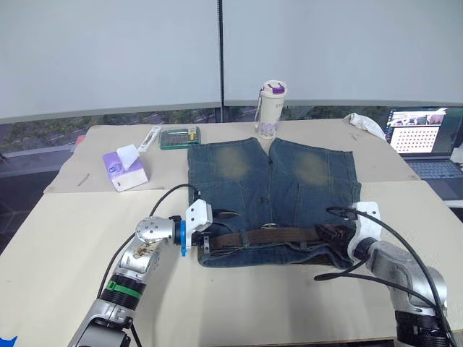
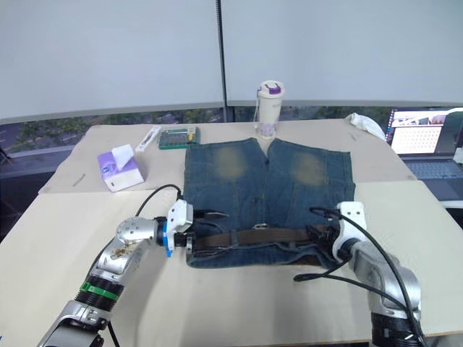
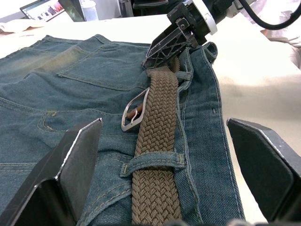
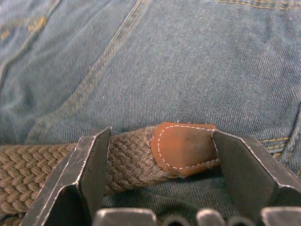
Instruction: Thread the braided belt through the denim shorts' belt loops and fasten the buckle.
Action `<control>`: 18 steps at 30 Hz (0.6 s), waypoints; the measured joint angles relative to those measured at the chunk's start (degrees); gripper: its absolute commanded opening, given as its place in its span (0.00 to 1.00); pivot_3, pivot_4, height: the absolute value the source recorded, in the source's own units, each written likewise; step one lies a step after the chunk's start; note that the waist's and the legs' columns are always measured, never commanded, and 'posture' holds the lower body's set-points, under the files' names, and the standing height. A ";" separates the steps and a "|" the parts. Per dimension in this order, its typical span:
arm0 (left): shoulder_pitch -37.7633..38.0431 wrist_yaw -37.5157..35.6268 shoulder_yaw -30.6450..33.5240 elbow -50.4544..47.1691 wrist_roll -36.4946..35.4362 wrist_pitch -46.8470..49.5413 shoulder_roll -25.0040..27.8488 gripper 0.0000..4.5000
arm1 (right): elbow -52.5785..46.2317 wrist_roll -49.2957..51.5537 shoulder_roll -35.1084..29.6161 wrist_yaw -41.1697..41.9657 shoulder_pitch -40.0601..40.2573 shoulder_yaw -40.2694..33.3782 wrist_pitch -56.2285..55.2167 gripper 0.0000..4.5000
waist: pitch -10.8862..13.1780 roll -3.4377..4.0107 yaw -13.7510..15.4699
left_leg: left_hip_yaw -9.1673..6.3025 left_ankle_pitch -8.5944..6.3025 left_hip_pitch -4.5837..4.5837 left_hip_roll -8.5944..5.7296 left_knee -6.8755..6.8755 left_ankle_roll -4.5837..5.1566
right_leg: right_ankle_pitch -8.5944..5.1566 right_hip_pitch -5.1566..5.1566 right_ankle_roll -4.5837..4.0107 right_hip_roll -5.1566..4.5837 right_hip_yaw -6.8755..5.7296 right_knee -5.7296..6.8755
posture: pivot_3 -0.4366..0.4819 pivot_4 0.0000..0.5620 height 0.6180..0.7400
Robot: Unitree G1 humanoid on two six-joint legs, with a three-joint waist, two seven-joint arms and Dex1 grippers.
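Woven brown braided belt (image 3: 157, 155) across faded denim shorts (image 1: 271, 181)

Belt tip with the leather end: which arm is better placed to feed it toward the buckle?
Probably the right. The right gripper has the braided belt's leather tip between its open fingers; the left gripper sits open at the far waistband end.

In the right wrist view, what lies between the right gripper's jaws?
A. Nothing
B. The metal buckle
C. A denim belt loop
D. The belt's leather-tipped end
D: the braided belt ends in an orange-brown stitched leather tip lying between the open jaws of the right gripper, over the denim shorts.
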 measured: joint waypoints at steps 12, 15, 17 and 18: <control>0.00 -0.30 -0.51 0.03 0.25 -0.31 -0.03 1.00 | -1.66 -1.77 -4.58 -0.66 2.20 3.44 -0.29 1.00 | 0.01 -0.08 0.60 | -0.01 -0.01 -0.01 -0.06 0.02 0.02 | -0.01 0.07 0.01 -0.07 -0.04 -0.06 | 0.48 0.27 1.00; 0.00 -0.47 -0.52 0.24 0.28 -0.43 -0.03 1.00 | -1.61 -0.31 -1.14 -1.51 1.88 0.91 0.46 1.00 | 0.01 -0.18 0.49 | -0.02 -0.01 0.00 -0.02 0.02 0.02 | -0.01 0.07 0.01 -0.02 -0.03 -0.05 | 0.48 0.27 1.00; -0.03 -0.57 -0.56 0.31 0.44 -0.51 -0.02 1.00 | -1.57 -0.28 -0.77 -1.82 1.91 0.71 0.55 1.00 | 0.01 -0.18 0.41 | -0.02 -0.01 0.01 -0.01 0.02 0.02 | -0.01 0.06 0.01 -0.02 -0.03 -0.04 | 0.48 0.27 1.00; -0.06 -0.58 -0.58 0.33 0.69 -0.55 -0.02 1.00 | -1.49 -0.14 -0.52 -1.83 1.91 0.42 0.97 1.00 | 0.01 -0.18 0.42 | -0.02 -0.01 0.01 -0.02 0.02 0.02 | -0.01 0.06 0.01 -0.01 -0.03 -0.04 | 0.48 0.27 1.00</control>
